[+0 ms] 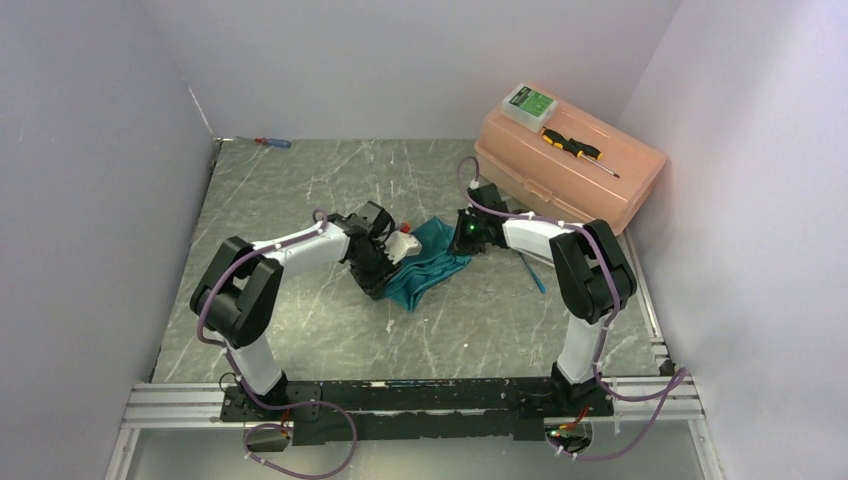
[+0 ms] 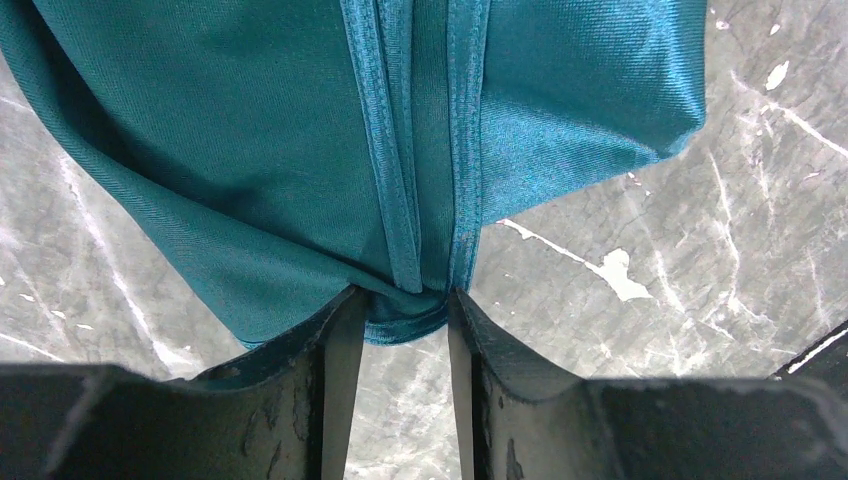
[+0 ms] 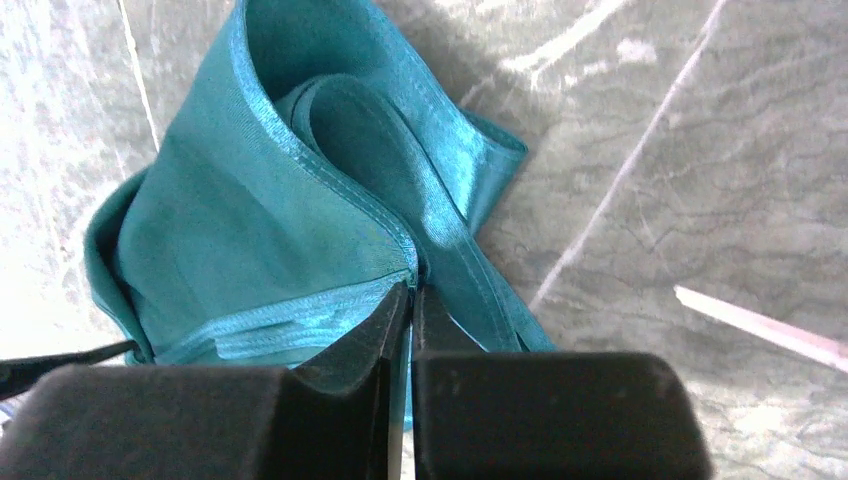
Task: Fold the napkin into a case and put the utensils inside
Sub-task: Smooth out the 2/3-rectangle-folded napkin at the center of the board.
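You have a grey marbled worktop with a peach toolbox at its far right corner. Both arms reach inward from the near edge. The napkin lies bunched and creased about the middle of the worktop, a little toward the far edge, and is not yet a flat case. Your left gripper is clamped on gathered hems at the napkin's left end, with cloth filling the gap between its fingers. Your right gripper is pinched almost closed on a hemmed edge at the napkin's right end. A small green-labelled box and a yellow-and-black screwdriver rest on the toolbox lid. A red-and-blue screwdriver lies at the far left corner. The blue utensil lies toward the right edge, partly under the right arm and apart from the napkin. One white stick shows in the right wrist view on bare worktop, clear of the cloth.
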You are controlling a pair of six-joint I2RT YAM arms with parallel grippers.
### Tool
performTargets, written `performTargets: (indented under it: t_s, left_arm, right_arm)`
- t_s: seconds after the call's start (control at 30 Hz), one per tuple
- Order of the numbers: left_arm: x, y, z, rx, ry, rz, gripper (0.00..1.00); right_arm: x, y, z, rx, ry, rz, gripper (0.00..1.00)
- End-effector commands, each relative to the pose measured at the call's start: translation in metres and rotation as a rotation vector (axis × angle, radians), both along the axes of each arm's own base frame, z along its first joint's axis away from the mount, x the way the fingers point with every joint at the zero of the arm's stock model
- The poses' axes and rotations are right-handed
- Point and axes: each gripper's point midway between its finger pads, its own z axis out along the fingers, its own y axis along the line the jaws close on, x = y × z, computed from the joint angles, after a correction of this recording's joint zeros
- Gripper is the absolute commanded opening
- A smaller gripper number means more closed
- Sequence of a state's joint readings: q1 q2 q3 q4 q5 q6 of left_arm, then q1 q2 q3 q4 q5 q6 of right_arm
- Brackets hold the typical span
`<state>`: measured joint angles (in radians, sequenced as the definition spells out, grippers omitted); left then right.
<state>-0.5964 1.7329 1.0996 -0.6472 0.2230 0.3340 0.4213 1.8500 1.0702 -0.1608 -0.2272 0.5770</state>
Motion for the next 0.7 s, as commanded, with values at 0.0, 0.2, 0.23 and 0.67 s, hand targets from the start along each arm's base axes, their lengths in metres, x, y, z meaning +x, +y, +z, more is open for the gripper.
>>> performTargets:
  t_s: [0.0, 0.2, 0.23, 0.67]
  left_arm:
    - [0.003, -0.014, 0.007, -0.054, 0.0, -0.005, 0.41]
    - [0.009, -0.024, 0.016, -0.078, -0.005, -0.014, 0.41]
    - [0.011, -0.025, 0.017, -0.077, -0.011, -0.013, 0.42]
    - [0.015, -0.036, 0.015, -0.097, 0.032, 0.008, 0.47]
  right_arm:
    - [0.027, 0.005, 0.018, 0.0, -0.079, 0.003, 0.01]
    - [0.052, 0.002, 0.036, -0.026, -0.152, 0.0, 0.0]
    - [0.056, 0.002, 0.04, -0.028, -0.165, 0.0, 0.0]
    - [0.08, 0.0, 0.031, -0.076, -0.168, -0.003, 0.0]
